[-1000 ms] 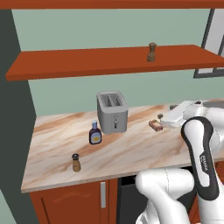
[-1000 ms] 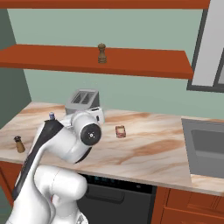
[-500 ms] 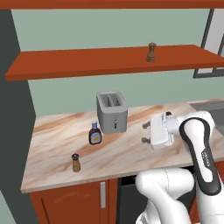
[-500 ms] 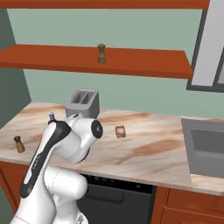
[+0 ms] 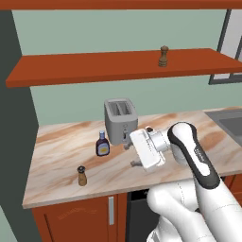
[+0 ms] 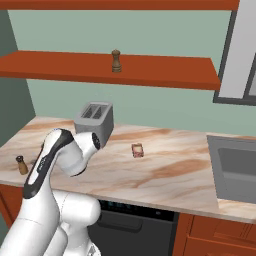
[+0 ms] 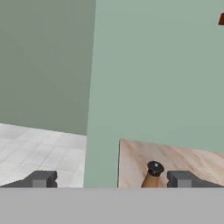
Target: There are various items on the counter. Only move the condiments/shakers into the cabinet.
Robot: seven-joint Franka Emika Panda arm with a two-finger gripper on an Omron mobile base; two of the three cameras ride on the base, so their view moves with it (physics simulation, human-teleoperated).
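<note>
The gripper (image 7: 109, 179) hangs over the counter (image 5: 61, 142) in front of the toaster (image 5: 120, 122), pointing toward the counter's left end. In the hand view its two dark fingertips (image 7: 40, 179) stand wide apart with nothing between them; the jaws are spread and empty. The light-wood shaker with black top (image 7: 153, 173) shows low in that view, just inside the right fingertip and ahead of it, not touched. In the left base view that shaker (image 5: 82, 175) stands near the counter's front edge, left of the gripper (image 5: 133, 155) and well apart from it. The dark sauce bottle (image 5: 101, 144) stands upright just left of the toaster, between shaker and gripper; its yellow label carries marks too small to read. The brown turned-wood mill (image 5: 163, 56) stands upright on the open wall shelf (image 5: 94, 68). The small orange-brown block (image 6: 137, 150) lies on the counter right of the toaster, apart from the arm. No legible writing appears on any item.
</note>
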